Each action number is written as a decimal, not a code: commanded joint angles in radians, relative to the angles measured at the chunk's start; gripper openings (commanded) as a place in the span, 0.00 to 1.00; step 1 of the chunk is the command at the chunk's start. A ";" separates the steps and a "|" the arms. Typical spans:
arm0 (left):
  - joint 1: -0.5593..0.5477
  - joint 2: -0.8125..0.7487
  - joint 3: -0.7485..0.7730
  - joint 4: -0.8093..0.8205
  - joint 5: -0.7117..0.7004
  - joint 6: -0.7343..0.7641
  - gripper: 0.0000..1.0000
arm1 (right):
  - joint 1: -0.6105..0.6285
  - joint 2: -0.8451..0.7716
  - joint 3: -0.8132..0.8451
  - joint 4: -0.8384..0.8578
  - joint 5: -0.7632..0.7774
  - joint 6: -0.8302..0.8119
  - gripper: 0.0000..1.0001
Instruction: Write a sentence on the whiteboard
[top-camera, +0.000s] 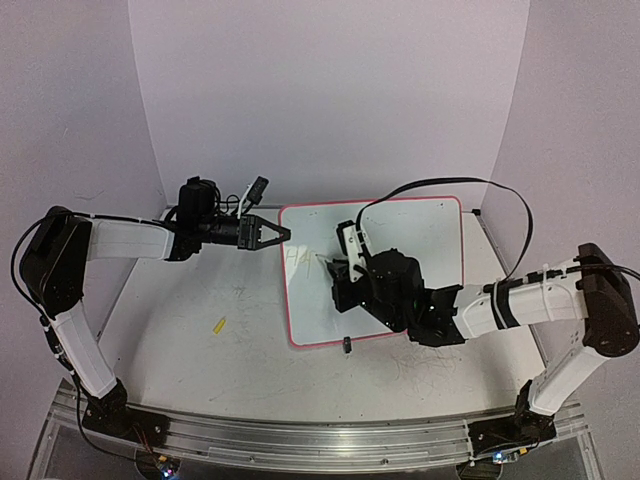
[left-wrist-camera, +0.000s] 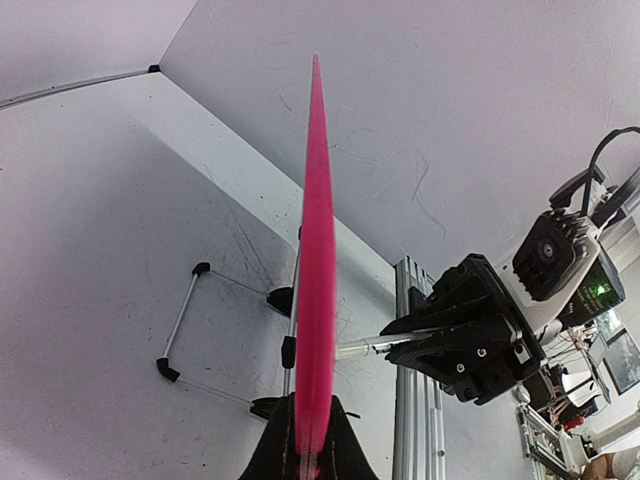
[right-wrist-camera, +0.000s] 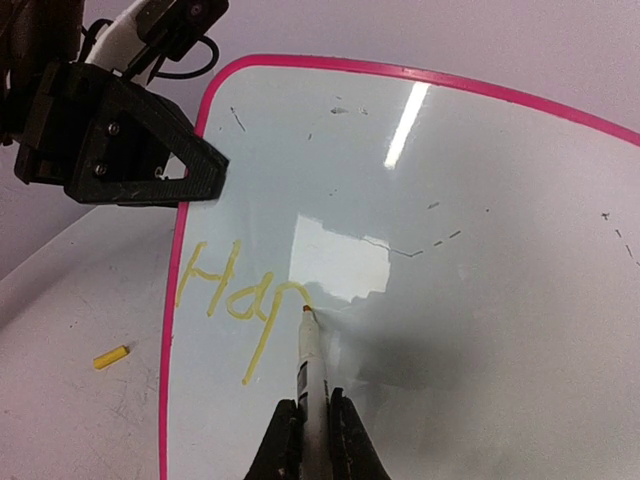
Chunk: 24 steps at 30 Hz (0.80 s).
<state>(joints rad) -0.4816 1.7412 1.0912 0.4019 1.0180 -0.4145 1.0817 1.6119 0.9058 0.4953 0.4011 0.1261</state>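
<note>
Right wrist view, Sam: how much of the sentence (right-wrist-camera: 235, 290) is down?

Three yellow-green letters, Ana, "Hap", near the left edge of the whiteboard (right-wrist-camera: 450, 250). The marker (right-wrist-camera: 308, 360) has its tip on the board at the end of the "p". I judge the job barely begun. Nearly the whole line is left, and there is bare board to the right for it.

Who holds what?

The right pincer (right-wrist-camera: 310, 425) is closed on the marker's barrel. The left pincer (right-wrist-camera: 120, 140) sits at the board's left edge, but from here I cannot tell whether it grips.

Does the left wrist view settle that?

Yes. There the pink rim (left-wrist-camera: 316, 250) runs edge-on straight between its fingers (left-wrist-camera: 270, 460), clamped. That view shows none of the writing, though.

And the top view?

It places the board in the middle of the worktop (top-camera: 200, 360), between the arms, with the letters very faint. It also shows a small yellow piece (top-camera: 218, 325), likely the cap, lying apart on the left, and a black clip (top-camera: 346, 345) at the near edge.
</note>
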 joint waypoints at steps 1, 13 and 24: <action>-0.014 -0.044 0.005 0.029 0.052 -0.006 0.00 | 0.003 0.016 0.016 -0.019 -0.013 0.012 0.00; -0.014 -0.047 0.003 0.029 0.052 -0.006 0.00 | 0.006 0.055 0.063 -0.002 0.004 0.002 0.00; -0.014 -0.045 0.006 0.029 0.052 -0.004 0.00 | 0.003 -0.069 -0.026 0.031 -0.015 -0.017 0.00</action>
<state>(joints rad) -0.4820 1.7402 1.0908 0.4023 1.0186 -0.4141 1.0909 1.6070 0.9014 0.5032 0.3702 0.1239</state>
